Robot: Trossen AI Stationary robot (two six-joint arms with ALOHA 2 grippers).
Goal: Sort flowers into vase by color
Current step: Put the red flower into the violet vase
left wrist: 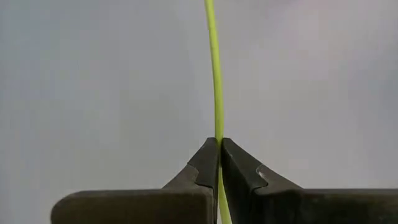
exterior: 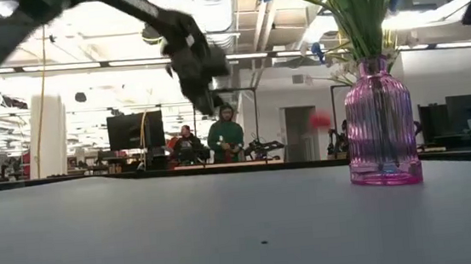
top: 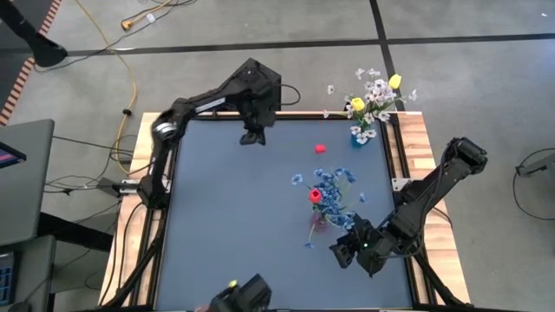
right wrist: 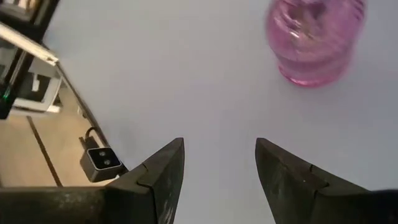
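The grey table point(top: 234, 217) stands in a wide workshop with people beyond its far edge. Landmark: the pink ribbed vase point(exterior: 380, 128), holding blue flowers point(top: 332, 186) and one red bud point(top: 315, 196). Nearer than the vase, just beside it toward the near edge, the right end effector point(right wrist: 219, 163) waits with its fingers apart, holding nothing. Farther than the vase, a red flower point(top: 320, 148) is held above the table. Farther still, to the left near the far edge, the left end effector point(left wrist: 219, 155) is clamped on a thin green stem point(left wrist: 216, 81). At the far right corner, well apart from the pink vase, white and yellow flowers point(top: 375, 95) stand bunched.
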